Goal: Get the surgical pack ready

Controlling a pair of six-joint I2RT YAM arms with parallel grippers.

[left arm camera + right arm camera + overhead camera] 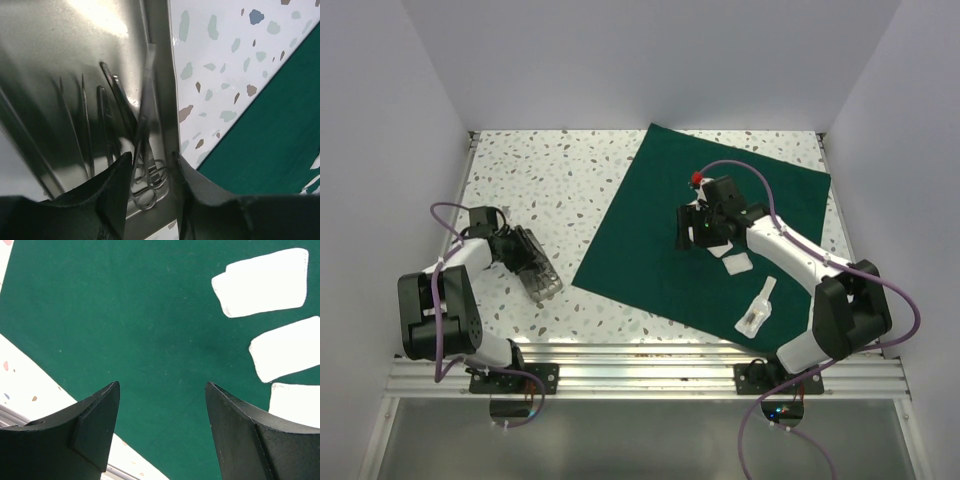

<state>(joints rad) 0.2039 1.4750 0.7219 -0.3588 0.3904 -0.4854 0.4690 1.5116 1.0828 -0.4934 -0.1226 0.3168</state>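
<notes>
Left gripper sits part-open over the instruments in the steel tray, clamping nothing. Right gripper hangs wide open and empty over the green drape, with gauze pads near.

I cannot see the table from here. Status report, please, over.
Left gripper open, over instruments in steel tray. Right gripper open, empty, over green drape. Tray beside drape, gauze pads on drape. No obstruction seen.

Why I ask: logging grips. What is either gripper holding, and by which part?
Nothing. Left gripper is over the instruments in the tray, jaws open; right gripper hangs open over the drape.
</notes>
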